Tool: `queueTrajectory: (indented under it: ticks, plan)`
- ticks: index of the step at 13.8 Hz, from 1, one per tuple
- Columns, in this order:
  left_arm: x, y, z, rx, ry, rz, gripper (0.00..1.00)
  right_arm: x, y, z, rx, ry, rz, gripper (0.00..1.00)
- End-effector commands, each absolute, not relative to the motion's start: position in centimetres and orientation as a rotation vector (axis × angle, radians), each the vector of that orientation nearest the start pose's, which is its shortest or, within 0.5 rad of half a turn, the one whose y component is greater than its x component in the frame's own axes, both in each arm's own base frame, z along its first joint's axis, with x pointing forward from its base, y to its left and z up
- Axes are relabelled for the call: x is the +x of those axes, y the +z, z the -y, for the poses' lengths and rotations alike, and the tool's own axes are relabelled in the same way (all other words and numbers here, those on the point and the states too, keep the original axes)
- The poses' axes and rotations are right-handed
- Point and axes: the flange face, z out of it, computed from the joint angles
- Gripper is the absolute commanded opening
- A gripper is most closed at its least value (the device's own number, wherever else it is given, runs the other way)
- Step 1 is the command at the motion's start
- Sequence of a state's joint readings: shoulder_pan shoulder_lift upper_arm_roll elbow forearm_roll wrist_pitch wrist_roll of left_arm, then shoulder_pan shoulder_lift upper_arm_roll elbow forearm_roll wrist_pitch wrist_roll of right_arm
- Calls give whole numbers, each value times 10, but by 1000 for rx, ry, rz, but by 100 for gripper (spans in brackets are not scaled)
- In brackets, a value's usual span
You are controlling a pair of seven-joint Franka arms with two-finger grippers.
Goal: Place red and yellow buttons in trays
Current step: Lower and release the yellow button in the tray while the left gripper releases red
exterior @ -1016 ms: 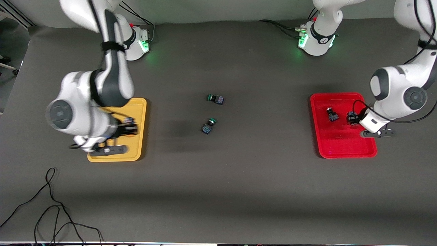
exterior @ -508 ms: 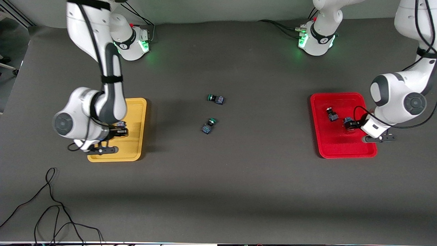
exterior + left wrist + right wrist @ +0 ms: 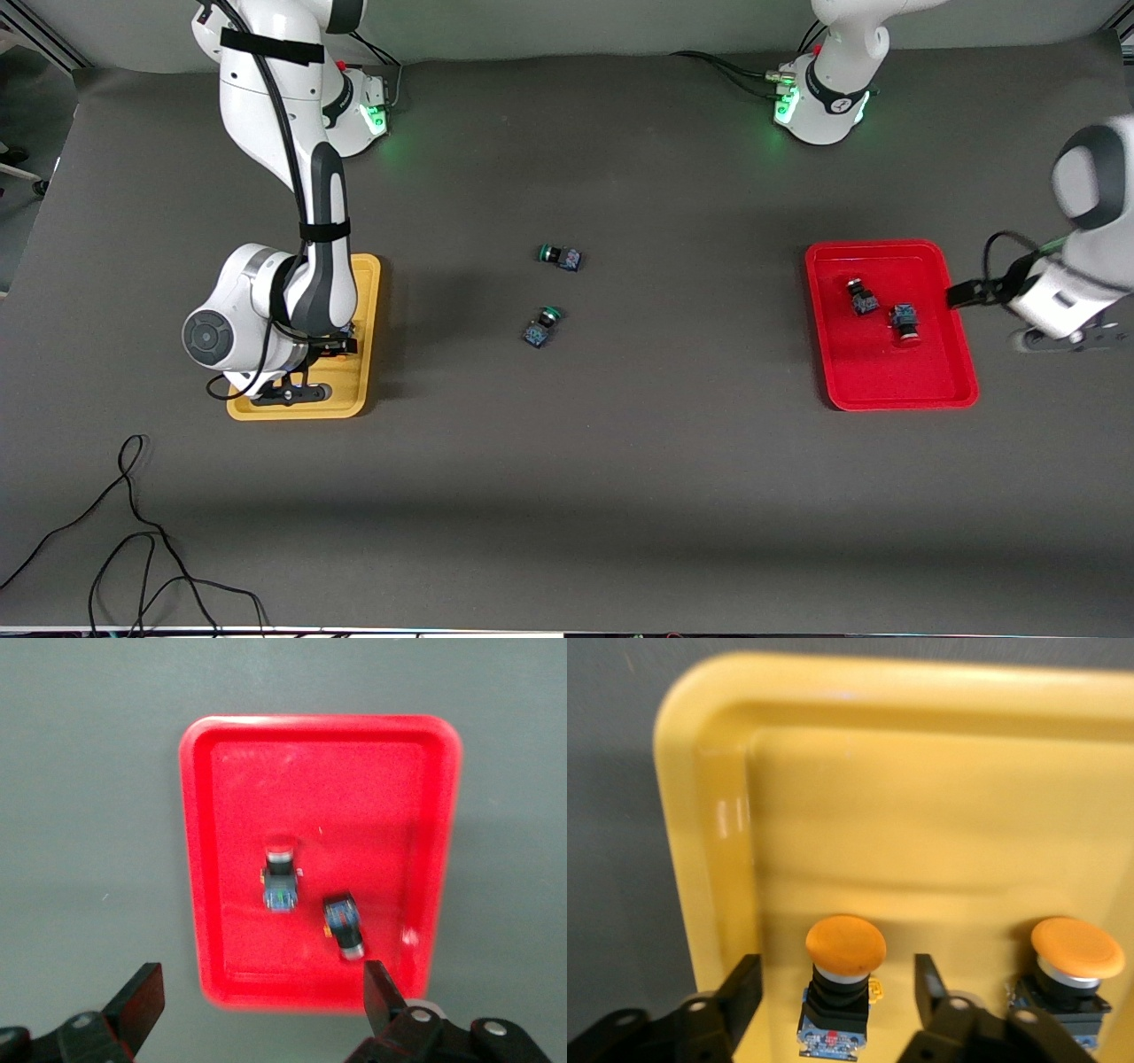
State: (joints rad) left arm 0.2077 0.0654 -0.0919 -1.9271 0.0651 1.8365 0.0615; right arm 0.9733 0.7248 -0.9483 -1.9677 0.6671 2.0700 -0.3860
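Two red buttons (image 3: 862, 299) (image 3: 904, 321) lie on their sides in the red tray (image 3: 886, 381); they also show in the left wrist view (image 3: 282, 877) (image 3: 344, 926). My left gripper (image 3: 959, 294) (image 3: 261, 983) is open and empty, raised over the tray's edge at the left arm's end of the table. Two yellow buttons (image 3: 843, 948) (image 3: 1076, 948) stand upright in the yellow tray (image 3: 365, 283) (image 3: 859, 797). My right gripper (image 3: 306, 354) (image 3: 837, 974) is open, low in the tray, its fingers on either side of one yellow button and apart from it.
Two green-capped buttons (image 3: 560, 257) (image 3: 540, 326) lie on the dark table mat midway between the trays. A loose black cable (image 3: 133, 532) lies near the front corner at the right arm's end.
My left gripper has let go of a red button in the red tray and pulled up and away toward the left arm's end. My right arm has shifted over the yellow tray.
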Motion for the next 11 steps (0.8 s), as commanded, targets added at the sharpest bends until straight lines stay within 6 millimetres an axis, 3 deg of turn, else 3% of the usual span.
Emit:
queueTrajectory:
  ticks: [1, 2, 5, 6, 9, 10, 11]
  plan:
    - [564, 505, -59, -3083, 277, 61, 100, 588, 263, -61, -3069, 287, 123, 100]
    - [564, 521, -57, -3081, 262, 93, 100, 595, 287, -59, -3065, 284, 145, 100]
    - [556, 566, -29, -3069, 145, 156, 100, 608, 343, -55, -3066, 287, 185, 100]
    - [549, 570, -21, -3067, 132, 157, 100, 607, 361, -53, -3067, 300, 160, 100]
    - [517, 576, -4, -3076, 34, 153, 100, 595, 418, -73, -3095, 284, 106, 100]
    - [515, 581, 15, -3082, 28, 105, 100, 591, 436, -79, -3108, 260, 75, 100]
    - [516, 583, 14, -3094, 26, 111, 100, 590, 454, -89, -3121, 234, 54, 100]
